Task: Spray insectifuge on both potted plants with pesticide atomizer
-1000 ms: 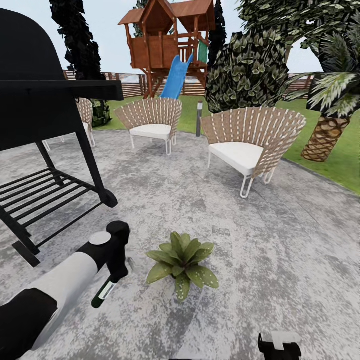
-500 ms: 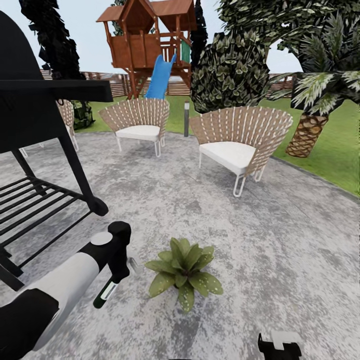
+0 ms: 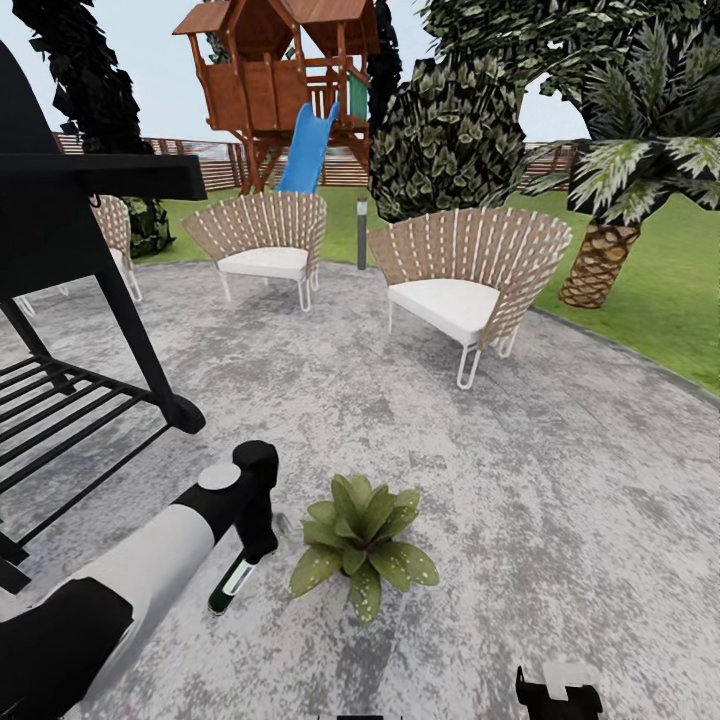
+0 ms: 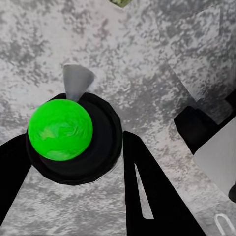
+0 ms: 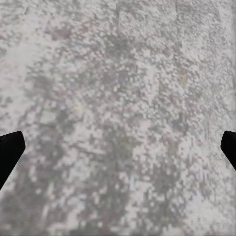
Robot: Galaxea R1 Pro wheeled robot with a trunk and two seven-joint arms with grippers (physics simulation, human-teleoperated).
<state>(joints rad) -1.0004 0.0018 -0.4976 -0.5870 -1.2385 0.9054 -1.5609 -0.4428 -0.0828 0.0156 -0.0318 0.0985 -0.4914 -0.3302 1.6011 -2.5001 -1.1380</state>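
In the head view the left gripper [image 3: 245, 560] hangs at the lower left of the frame, at the end of a white and black arm, with the atomizer [image 3: 230, 585] clamped in it and tilted, its dark body pointing down toward the paving [image 3: 560, 480]. Just right of it, low in the centre, sits one plant [image 3: 362, 535], a rosette of broad green leaves whose pot is hidden under the foliage. Three slatted chairs [image 3: 470, 280] stand in the middle distance, a black grill [image 3: 70, 260] fills the left edge, and a wooden playhouse with a blue slide [image 3: 305, 145] rises at the top before the fence. A bit of the right gripper [image 3: 558, 692] shows at the bottom edge. In the left wrist view the two dark fingers [image 4: 147, 191] close on either side of the atomizer [image 4: 73, 140], seen end on as a black disc with a bright green cap, and a pale grey cone sits just beyond it over the paving; a scrap of leaf shows at the top edge. In the right wrist view the fingertips [image 5: 10, 152] sit at the far left and right edges, spread wide over bare paving, holding nothing. To spray well, I judge the nozzle should swing toward the rosette and sweep across all its leaves, since the cone seems to fall beside it.
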